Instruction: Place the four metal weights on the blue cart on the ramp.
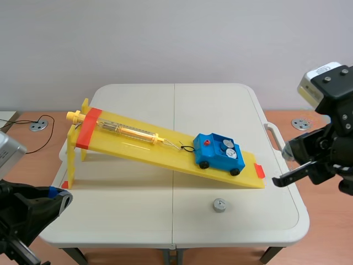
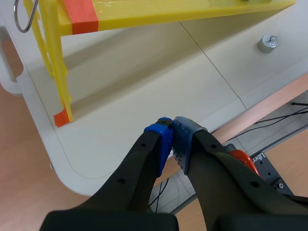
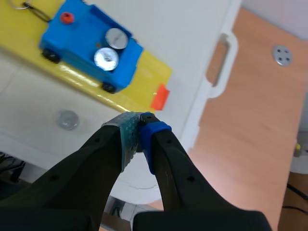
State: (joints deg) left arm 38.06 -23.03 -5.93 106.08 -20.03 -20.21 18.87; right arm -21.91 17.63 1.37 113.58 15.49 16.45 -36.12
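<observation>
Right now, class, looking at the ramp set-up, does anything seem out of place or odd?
One metal weight lies loose on the white table, in front of the yellow ramp near its low end, apart from the blue cart. The cart shows two weights in its tray. Nothing looks spilled or damaged.

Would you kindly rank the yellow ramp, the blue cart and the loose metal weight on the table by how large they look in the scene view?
1. yellow ramp, by far the largest
2. blue cart
3. loose metal weight, clearly the smallest
</observation>
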